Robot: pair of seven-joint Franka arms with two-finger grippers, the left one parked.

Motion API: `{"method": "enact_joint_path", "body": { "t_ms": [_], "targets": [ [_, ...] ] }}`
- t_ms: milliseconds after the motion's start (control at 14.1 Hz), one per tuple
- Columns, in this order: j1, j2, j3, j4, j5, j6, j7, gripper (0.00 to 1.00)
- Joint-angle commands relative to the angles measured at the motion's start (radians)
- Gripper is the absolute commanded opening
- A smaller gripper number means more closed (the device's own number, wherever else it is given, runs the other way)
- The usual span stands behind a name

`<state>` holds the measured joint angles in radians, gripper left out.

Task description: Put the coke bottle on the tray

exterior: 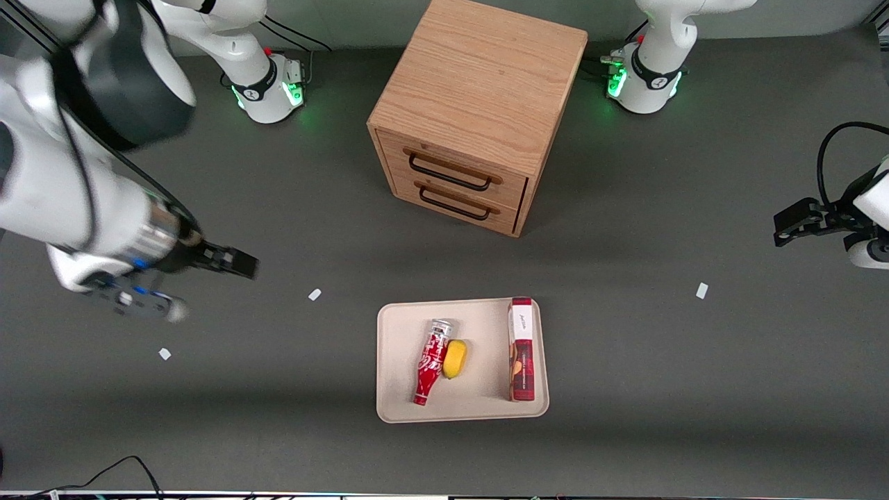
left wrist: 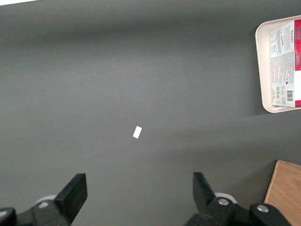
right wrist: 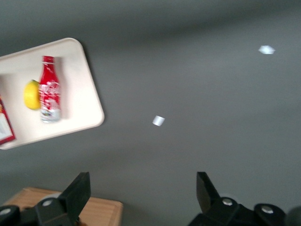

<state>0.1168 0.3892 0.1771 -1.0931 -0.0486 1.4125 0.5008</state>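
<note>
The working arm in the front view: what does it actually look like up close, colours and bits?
The working arm has glossy white shells, a black joint band and a silvery wrist ring with small blue lights. Its tool is black with two flat fingers, open, above bare table, away from the tray.

The front view looks steeply down over the whole table, taking in the cabinet (exterior: pixel 479 114) and tray (exterior: pixel 399 361). Both wrist views face down from well above. They share the tray (right wrist: pixel 91 101) (left wrist: pixel 263 70); the right one, over its wide-spread gripper (right wrist: pixel 141 197), also shows the coke bottle (right wrist: pixel 49 89).
</note>
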Motion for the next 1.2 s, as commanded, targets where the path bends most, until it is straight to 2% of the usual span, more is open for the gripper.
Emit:
{"method": "enact_joint_path", "body": {
  "t_ms": [0, 141, 495, 707, 1131],
  "targets": [
    [-0.009, -0.168, -0.091, -0.126, 0.006, -0.058, -0.149, 1.0],
    [-0.011, -0.292, -0.152, -0.268, 0.01, -0.047, -0.217, 1.0],
    [-0.011, -0.547, -0.191, -0.635, 0.053, 0.083, -0.219, 1.0],
    [-0.006, -0.56, -0.191, -0.637, 0.056, 0.076, -0.225, 1.0],
    [-0.006, -0.464, -0.215, -0.482, 0.082, 0.039, -0.212, 1.0]
  ]
}}
